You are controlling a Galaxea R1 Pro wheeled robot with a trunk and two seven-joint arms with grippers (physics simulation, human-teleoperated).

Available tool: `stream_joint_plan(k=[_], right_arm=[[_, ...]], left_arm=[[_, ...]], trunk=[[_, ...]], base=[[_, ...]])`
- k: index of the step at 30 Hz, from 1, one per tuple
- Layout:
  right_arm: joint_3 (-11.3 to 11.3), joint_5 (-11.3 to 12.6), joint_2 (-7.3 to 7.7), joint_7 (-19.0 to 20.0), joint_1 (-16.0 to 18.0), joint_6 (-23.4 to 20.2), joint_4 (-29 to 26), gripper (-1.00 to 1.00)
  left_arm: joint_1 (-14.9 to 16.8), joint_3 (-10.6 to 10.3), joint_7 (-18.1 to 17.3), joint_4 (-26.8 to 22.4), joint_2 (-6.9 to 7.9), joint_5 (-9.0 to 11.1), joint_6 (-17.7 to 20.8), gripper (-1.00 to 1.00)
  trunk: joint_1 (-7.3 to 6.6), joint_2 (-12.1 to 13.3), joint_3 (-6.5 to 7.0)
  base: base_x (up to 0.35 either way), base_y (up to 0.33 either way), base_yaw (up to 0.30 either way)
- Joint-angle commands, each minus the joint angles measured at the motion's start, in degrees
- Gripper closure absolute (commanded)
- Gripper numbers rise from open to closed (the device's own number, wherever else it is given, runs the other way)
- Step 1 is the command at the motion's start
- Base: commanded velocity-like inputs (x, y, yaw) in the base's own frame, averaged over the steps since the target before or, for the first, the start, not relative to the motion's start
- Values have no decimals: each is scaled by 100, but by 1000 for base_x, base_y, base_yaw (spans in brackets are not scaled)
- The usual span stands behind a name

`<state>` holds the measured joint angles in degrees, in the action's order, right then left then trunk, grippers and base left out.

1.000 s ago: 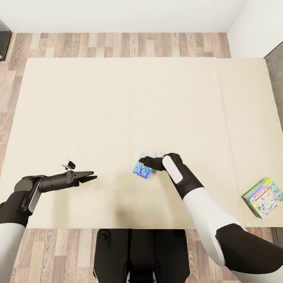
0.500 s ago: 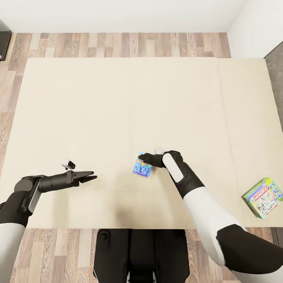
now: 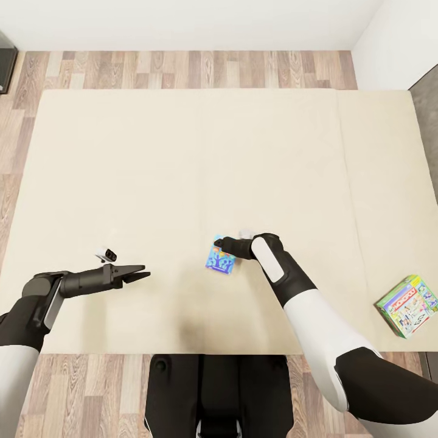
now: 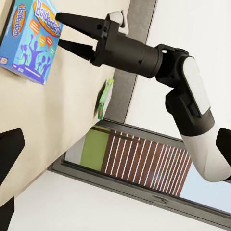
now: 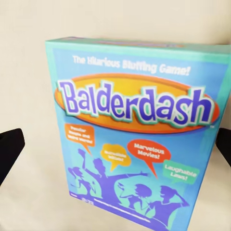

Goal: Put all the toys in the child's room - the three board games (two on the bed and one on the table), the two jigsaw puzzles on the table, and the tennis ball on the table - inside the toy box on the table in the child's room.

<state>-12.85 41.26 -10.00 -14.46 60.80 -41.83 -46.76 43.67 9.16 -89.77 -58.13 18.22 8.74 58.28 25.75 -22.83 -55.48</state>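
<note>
Even, bright, diffuse light with no glare. A soft grey shadow pools on the bed (image 3: 182, 182) just in front of the robot's trunk. The head render is sharp edge to edge; the Balderdash box (image 5: 137, 130) looks slightly soft close up.

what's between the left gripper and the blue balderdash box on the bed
Nothing: in the head view, only bare bed lies between the left gripper and the Balderdash box.

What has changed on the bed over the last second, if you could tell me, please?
The right gripper edged slightly away from the robot over the Balderdash box, jaws open, not gripping it. That happened in the first half second; nothing since. The left gripper, the box and the green board game stayed put.
</note>
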Motion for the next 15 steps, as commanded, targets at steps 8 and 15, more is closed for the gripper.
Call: stream_joint_plan(k=[8,15], right_arm=[[-7,38,0,-57,0,-10,24,-100],[-7,32,0,-63,2,-2,29,-100]], left_arm=[[1,-2,-23,-1,2,0,61,-100],[1,-2,-23,1,5,-3,61,-100]], trunk=[[3,-9,-6],[3,-9,-9]], base=[[0,0,0],[0,0,0]])
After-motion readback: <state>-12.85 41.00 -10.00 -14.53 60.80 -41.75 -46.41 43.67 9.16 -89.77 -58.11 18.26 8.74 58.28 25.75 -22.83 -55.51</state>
